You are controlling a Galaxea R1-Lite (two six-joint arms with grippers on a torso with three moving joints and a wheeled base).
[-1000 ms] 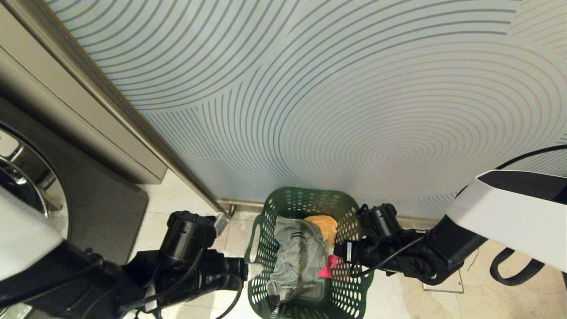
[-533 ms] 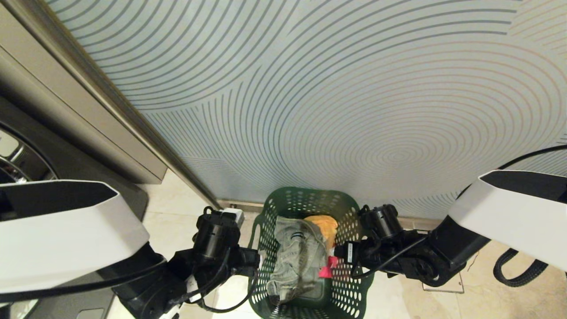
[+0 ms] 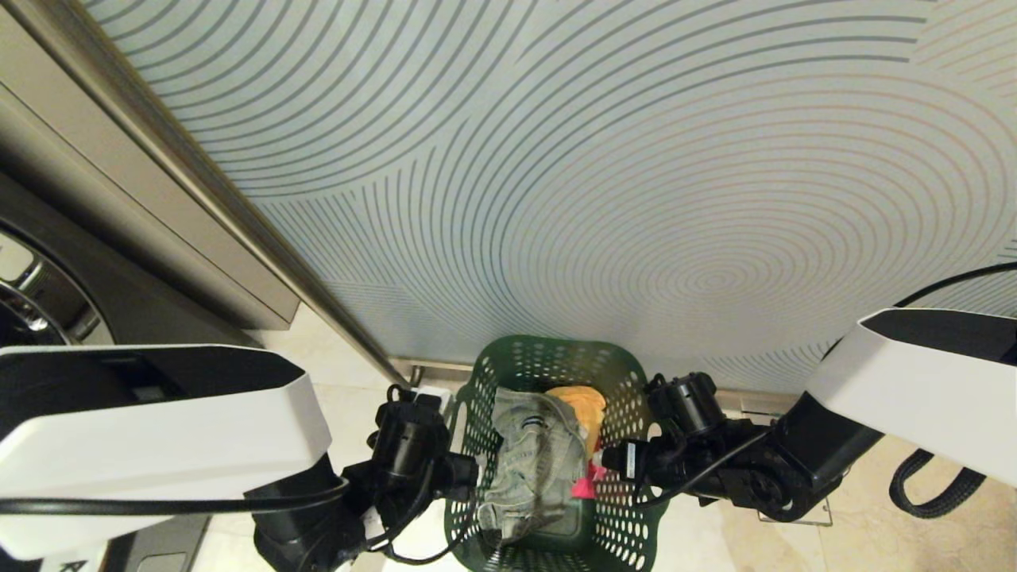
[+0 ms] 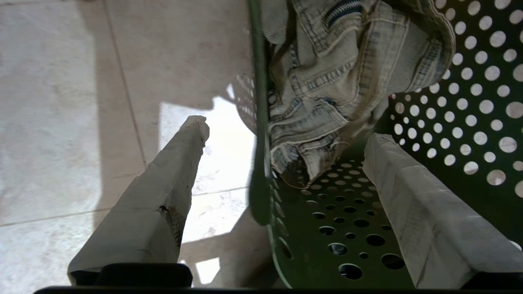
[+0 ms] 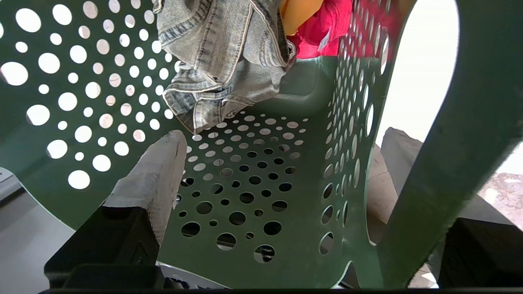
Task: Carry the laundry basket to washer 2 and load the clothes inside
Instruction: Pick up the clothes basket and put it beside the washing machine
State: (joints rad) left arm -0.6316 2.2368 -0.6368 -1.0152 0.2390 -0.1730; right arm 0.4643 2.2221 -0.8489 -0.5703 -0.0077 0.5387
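The dark green laundry basket (image 3: 632, 508) stands on the floor at the foot of a glass wall. In it lie the clothes: grey-green denim trousers (image 3: 528, 469), a yellow piece (image 3: 578, 399) and a red-pink piece (image 3: 585, 486). My left gripper (image 3: 470, 470) is open and straddles the basket's left wall (image 4: 261, 171), one finger (image 4: 171, 171) outside and one (image 4: 408, 196) inside. My right gripper (image 3: 610, 461) is open astride the right wall (image 5: 359, 163), beside the handle cut-out. A dark grey washer (image 3: 95, 270) shows far left. Its label is out of view, so I cannot tell whether it is washer 2.
A frosted glass wall (image 3: 596, 199) with curved lines rises right behind the basket, with a metal frame post (image 3: 238, 222) on its left. Beige floor tiles (image 3: 318, 365) lie between washer and basket. A black cable (image 3: 929, 485) loops on the floor at right.
My left arm has swung in from the left, and its open gripper has come up to the basket's left wall. The right gripper and the basket have kept still.
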